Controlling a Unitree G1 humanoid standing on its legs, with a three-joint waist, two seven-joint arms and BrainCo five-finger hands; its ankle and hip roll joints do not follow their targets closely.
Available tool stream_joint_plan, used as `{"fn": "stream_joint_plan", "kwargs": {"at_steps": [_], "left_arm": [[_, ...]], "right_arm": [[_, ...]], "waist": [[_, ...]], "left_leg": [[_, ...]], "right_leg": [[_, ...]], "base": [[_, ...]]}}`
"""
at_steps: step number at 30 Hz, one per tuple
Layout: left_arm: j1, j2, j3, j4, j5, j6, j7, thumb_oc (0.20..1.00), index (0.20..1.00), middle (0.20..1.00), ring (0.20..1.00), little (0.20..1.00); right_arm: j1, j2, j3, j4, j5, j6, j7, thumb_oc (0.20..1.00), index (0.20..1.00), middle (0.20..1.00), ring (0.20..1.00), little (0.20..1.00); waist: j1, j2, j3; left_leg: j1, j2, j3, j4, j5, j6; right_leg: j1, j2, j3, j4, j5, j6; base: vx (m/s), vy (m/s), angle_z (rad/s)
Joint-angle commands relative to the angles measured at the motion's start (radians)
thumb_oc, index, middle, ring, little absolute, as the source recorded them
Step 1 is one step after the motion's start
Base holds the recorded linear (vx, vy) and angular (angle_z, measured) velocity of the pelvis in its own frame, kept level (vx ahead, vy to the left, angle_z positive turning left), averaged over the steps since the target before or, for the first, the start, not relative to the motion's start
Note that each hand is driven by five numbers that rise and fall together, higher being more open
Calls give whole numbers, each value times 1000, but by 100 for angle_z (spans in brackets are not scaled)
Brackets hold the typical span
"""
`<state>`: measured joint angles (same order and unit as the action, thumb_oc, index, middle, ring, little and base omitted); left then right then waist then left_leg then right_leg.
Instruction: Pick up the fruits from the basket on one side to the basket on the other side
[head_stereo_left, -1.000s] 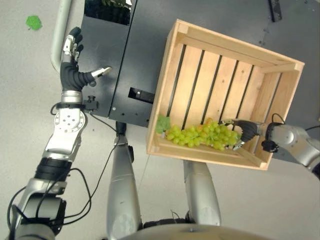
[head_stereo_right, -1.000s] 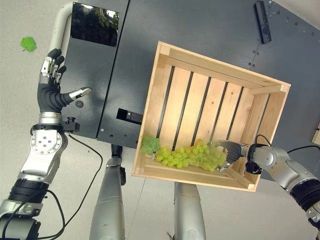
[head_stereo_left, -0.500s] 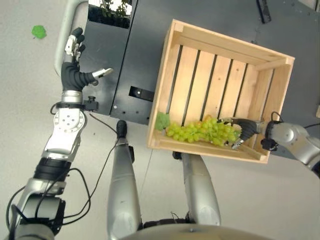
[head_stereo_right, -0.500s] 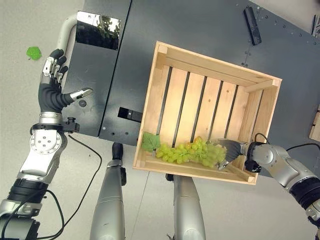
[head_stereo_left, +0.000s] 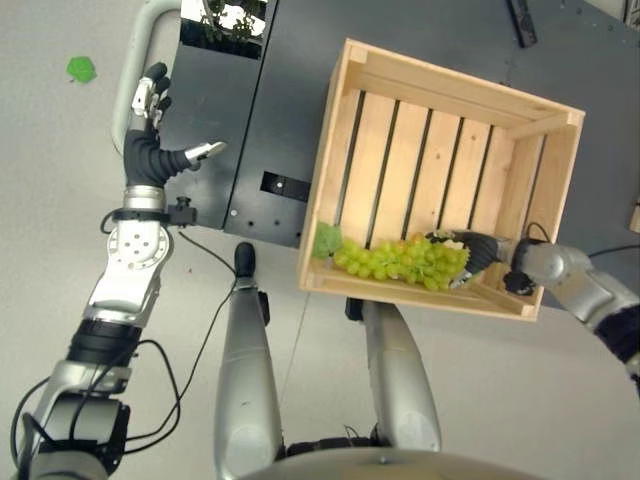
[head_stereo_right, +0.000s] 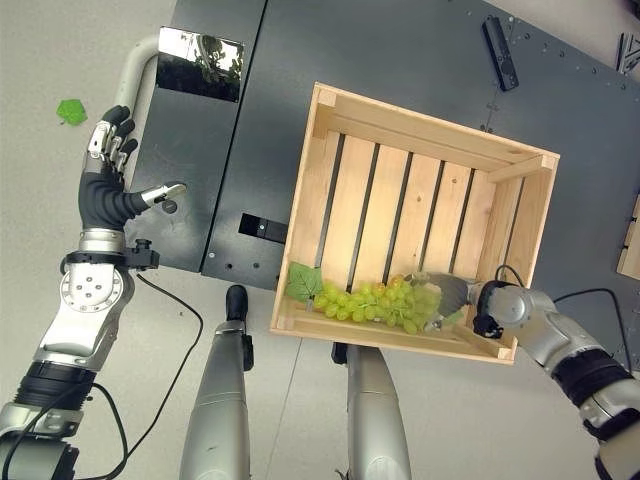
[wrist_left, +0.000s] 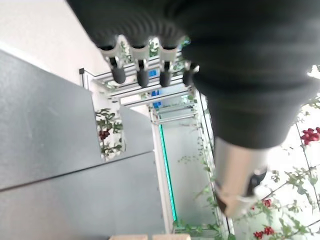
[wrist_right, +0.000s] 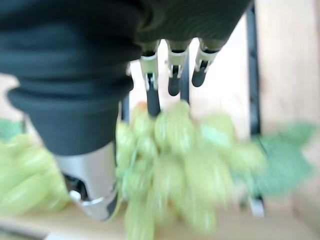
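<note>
My right hand has its fingers curving over the end of the grapes, thumb beneath, still open at the bunch. The grapes lie along the near wall of the crate, at lower centre of the frame. I judge this the grasp step; next comes a firm close and a lift over that wall. Room is tight against the corner. My left hand, upper left, is spread and idle.

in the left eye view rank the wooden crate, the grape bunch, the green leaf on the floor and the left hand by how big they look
1. wooden crate
2. grape bunch
3. left hand, close to the grapes in apparent size, so unsure
4. green leaf
</note>
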<state>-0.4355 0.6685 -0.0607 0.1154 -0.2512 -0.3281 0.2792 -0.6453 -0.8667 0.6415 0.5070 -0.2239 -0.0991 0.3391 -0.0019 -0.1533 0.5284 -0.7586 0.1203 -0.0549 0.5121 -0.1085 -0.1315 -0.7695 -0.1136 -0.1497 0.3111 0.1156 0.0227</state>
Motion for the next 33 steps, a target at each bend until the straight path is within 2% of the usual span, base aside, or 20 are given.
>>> {"fn": "stream_joint_plan", "kwargs": {"at_steps": [1, 4, 9, 14, 21, 22, 23, 24, 26, 33], "left_arm": [[-19, -25, 8, -21, 5, -25, 28, 1000, 1000, 1000, 1000, 1000], [-31, -43, -9, -10, 3, -16, 42, 1000, 1000, 1000, 1000, 1000], [-42, -50, -25, -12, 19, -6, 51, 1000, 1000, 1000, 1000, 1000], [-50, -60, -21, -14, 21, -2, 59, 1000, 1000, 1000, 1000, 1000], [-43, -51, -6, -14, 20, -3, 58, 1000, 1000, 1000, 1000, 1000], [-43, -50, -4, -14, 21, -3, 59, 1000, 1000, 1000, 1000, 1000], [-41, -51, -2, -13, 22, -2, 58, 1000, 1000, 1000, 1000, 1000], [-41, -51, -2, -14, 22, -2, 58, 1000, 1000, 1000, 1000, 1000], [-33, -55, 0, -14, 22, -3, 56, 1000, 1000, 1000, 1000, 1000], [-35, -58, 2, -12, 22, -3, 55, 1000, 1000, 1000, 1000, 1000]], "right_arm": [[1, 38, 82, 65, -99, 16, -22, 1000, 1000, 1000, 1000, 1000], [-77, 147, 142, 201, -205, 37, -76, 1000, 1000, 1000, 1000, 1000], [-143, 219, 194, 248, -285, 43, -106, 1000, 1000, 1000, 1000, 1000], [-155, 255, 180, 254, -271, 51, -117, 1000, 1000, 1000, 1000, 1000], [-162, 228, 188, 227, -252, 47, -81, 1000, 1000, 1000, 1000, 1000], [-161, 220, 192, 227, -253, 44, -74, 824, 824, 824, 824, 824], [-160, 214, 192, 221, -252, 46, -66, 558, 558, 558, 558, 558], [-160, 214, 192, 221, -251, 46, -65, 413, 413, 413, 413, 413], [-158, 199, 192, 220, -240, 43, -62, 200, 200, 200, 200, 200], [-151, 177, 174, 196, -215, 40, -56, 200, 200, 200, 200, 200]], "waist": [[25, 35, -8], [37, 45, -8], [43, 50, -8], [43, 54, -8], [40, 41, -8], [40, 38, -8], [39, 36, -8], [39, 36, -8], [39, 34, -8], [36, 38, -8]], "left_leg": [[-4, -43, 33, -80, 77, 52], [-5, -42, 37, -88, 77, 55], [-12, -45, 36, -95, 79, 56], [-16, -49, 35, -95, 76, 55], [-19, -47, 32, -90, 71, 54], [-19, -46, 31, -90, 71, 54], [-19, -46, 31, -91, 70, 54], [-19, -46, 31, -91, 71, 54], [-23, -46, 29, -96, 74, 54], [-17, -47, 28, -99, 72, 54]], "right_leg": [[50, -20, -20, 73, -188, 96], [50, -16, -16, 61, -184, 96], [46, -16, -20, 52, -181, 96], [45, -18, -26, 58, -188, 95], [38, -16, -30, 71, -194, 92], [38, -16, -31, 69, -195, 92], [38, -16, -33, 69, -195, 92], [39, -16, -33, 69, -195, 92], [38, -15, -35, 60, -191, 92], [41, -16, -36, 67, -200, 90]], "base": [[24, 10, -4], [17, 6, -4], [8, 1, -2], [9, -4, -2], [0, 0, 0], [16, -18, 5], [10, -13, 5], [7, -10, 4], [0, 0, 0], [0, 0, 0]]}}
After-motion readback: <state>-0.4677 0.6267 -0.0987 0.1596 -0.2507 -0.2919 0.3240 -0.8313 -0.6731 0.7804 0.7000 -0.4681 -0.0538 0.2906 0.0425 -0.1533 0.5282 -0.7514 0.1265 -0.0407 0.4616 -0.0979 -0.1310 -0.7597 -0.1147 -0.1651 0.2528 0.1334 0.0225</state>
